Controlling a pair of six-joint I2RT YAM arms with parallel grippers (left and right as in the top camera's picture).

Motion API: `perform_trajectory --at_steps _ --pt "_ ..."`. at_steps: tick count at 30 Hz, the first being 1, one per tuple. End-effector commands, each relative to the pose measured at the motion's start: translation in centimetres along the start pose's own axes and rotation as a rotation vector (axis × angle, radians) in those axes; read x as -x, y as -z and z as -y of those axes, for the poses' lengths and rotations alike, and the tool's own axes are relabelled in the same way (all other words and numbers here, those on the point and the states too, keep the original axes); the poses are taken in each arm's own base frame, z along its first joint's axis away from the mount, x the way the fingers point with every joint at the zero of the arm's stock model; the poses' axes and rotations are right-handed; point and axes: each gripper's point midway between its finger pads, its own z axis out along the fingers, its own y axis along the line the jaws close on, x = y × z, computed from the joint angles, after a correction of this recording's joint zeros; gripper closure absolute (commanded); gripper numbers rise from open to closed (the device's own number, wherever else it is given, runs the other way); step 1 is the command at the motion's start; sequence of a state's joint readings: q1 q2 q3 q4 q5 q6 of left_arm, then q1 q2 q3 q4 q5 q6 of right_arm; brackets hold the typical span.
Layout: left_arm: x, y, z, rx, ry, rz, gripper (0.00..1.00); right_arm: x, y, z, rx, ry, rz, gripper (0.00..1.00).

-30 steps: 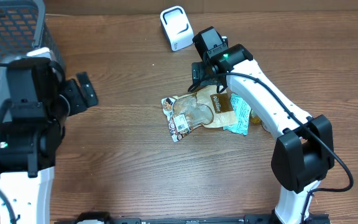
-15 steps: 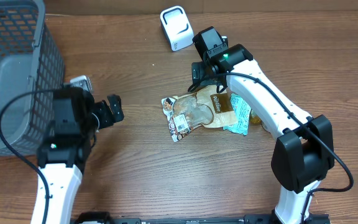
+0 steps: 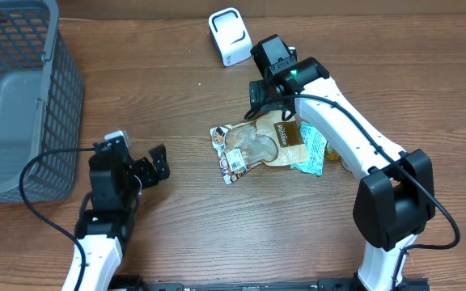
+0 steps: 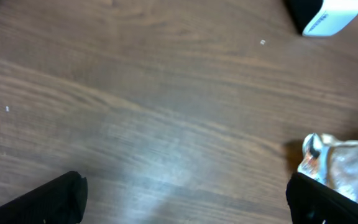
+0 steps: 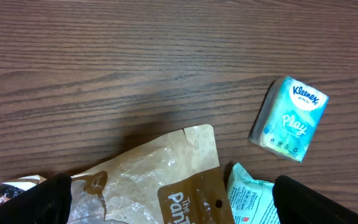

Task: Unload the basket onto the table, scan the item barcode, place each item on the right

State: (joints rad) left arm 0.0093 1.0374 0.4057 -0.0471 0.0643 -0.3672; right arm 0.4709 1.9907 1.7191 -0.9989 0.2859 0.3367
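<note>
A heap of packets lies mid-table: a brown pouch, a clear packet with a printed label, and a teal packet. My right gripper hovers open over the heap's far edge. The right wrist view has the brown pouch between the wide-apart fingers, the teal packet beside it and a Kleenex pack further off. The white scanner stands at the back. My left gripper is open and empty, left of the heap. Its wrist view shows bare wood, the scanner and the clear packet's corner.
A grey mesh basket fills the far left corner. Something yellow peeks out under the right arm by the teal packet. Bare wooden table lies between the left gripper and the heap.
The left arm has swung away from the basket, forward and right towards the table's front middle, its gripper still open. The right arm and the packets have not moved.
</note>
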Motion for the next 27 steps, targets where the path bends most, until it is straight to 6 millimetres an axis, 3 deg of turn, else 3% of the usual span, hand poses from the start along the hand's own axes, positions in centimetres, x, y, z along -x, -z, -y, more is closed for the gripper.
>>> perform_trajectory --at_steps 1,17,27 --pt "-1.7 -0.1 -1.1 0.017 0.018 -0.009 0.0 0.1 -0.2 0.4 -0.011 -0.011 0.001 0.0" --pt "-3.1 -0.6 -1.6 -0.005 0.011 0.042 0.01 0.1 -0.2 0.4 -0.011 -0.011 0.001 0.0" --pt "-6.0 -0.2 -2.6 -0.046 0.011 0.138 0.0 0.1 -0.2 0.4 -0.012 -0.011 0.001 0.0"
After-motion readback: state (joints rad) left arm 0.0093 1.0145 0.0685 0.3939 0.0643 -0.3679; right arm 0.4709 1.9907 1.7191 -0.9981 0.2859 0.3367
